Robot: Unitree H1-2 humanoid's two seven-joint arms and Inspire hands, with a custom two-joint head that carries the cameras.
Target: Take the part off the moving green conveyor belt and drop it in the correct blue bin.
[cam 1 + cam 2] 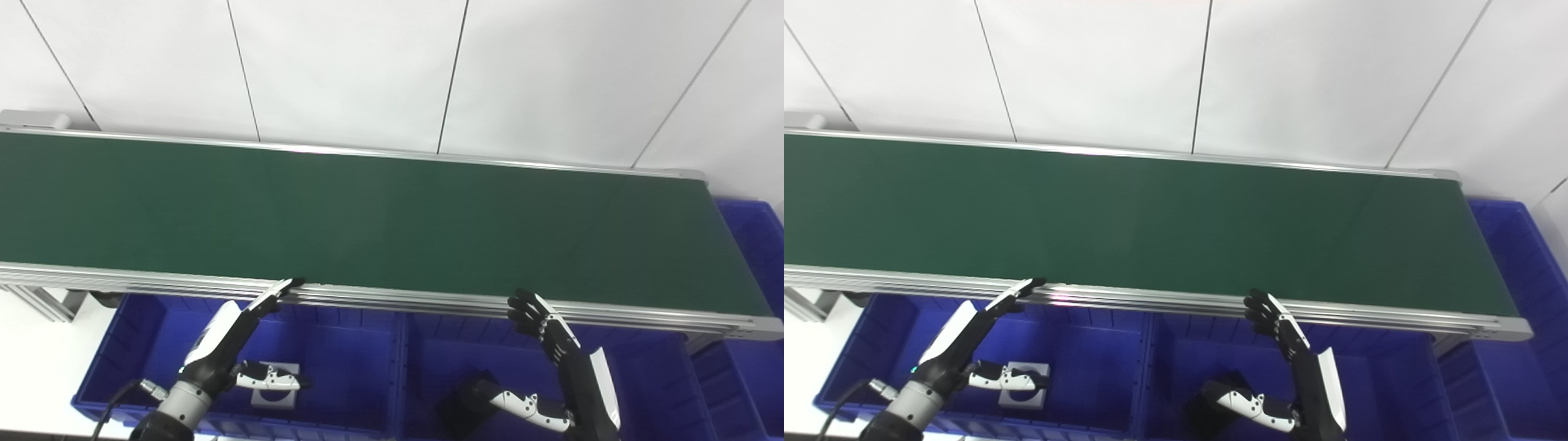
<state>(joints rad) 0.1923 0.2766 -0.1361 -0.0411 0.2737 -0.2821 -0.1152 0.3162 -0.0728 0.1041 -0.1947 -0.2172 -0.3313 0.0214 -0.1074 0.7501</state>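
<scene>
Hands (229,334) (554,334) open at belt (392,214) near edge.

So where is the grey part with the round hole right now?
The grey part lies in the left blue bin, below the conveyor belt near its front rail, just under the thumb of the open left hand.

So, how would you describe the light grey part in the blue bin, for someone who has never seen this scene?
Start from the long green conveyor belt; two blue plastic bins sit side by side below its near edge. In the left blue bin, beside the left hand, lies a light grey square part with a round dark hole. The right blue bin holds a black part instead.
</scene>
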